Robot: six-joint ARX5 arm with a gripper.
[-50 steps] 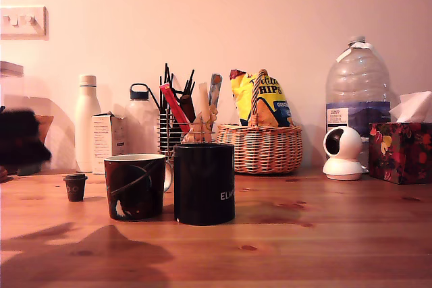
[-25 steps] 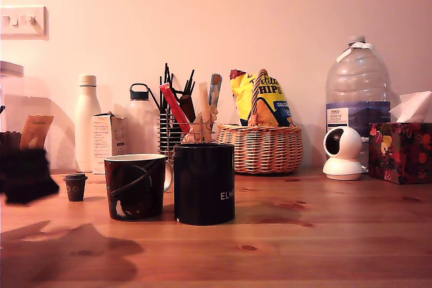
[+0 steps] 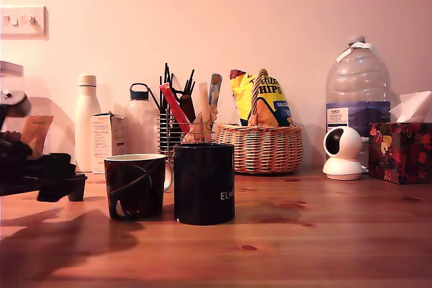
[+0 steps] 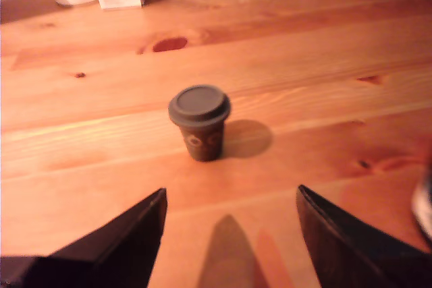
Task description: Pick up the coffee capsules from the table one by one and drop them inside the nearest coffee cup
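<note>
The brown capsule (image 4: 200,123) stands ungrabbed on the table (image 4: 317,65). The gripper (image 4: 231,192) is partly open before it, and the patterned mug (image 3: 135,187) waits nearby.

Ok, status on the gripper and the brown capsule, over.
Gripper open, empty. Dark brown capsule upright on the table, just ahead of the fingertips, not gripped. Nothing between them.
</note>
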